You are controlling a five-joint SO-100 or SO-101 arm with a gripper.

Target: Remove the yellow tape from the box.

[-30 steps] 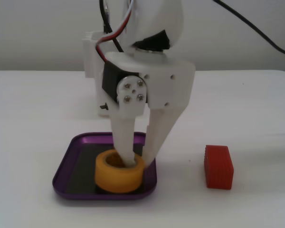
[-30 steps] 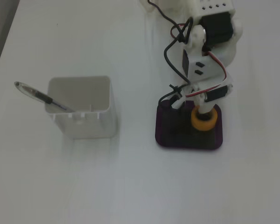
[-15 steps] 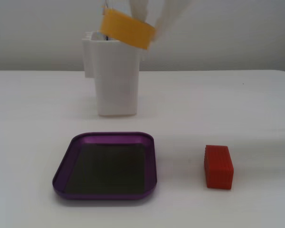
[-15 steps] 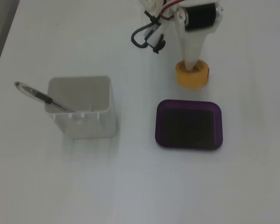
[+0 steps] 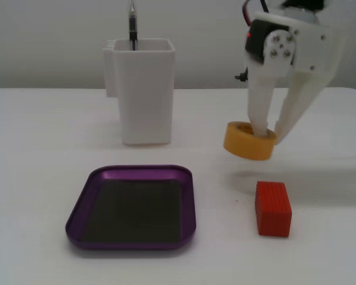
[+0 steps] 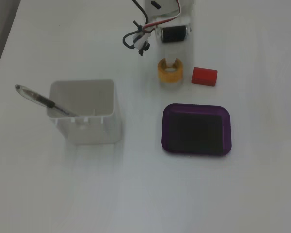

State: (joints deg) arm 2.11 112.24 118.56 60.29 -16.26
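The yellow tape point(image 5: 248, 142) is a thick yellow-orange roll, held tilted a little above the table to the right of the box. My white gripper point(image 5: 270, 132) is shut on the yellow tape, one finger inside its core and one outside. In another fixed view the tape point(image 6: 170, 71) shows from above, just below the arm. The box point(image 5: 132, 206) is a shallow purple tray with a dark bottom and nothing in it. It also shows in the view from above point(image 6: 196, 129).
A red ribbed block point(image 5: 273, 208) lies on the table just below the held tape, also seen from above point(image 6: 204, 76). A tall white square container point(image 5: 141, 89) with a pen point(image 5: 132, 24) stands behind the tray.
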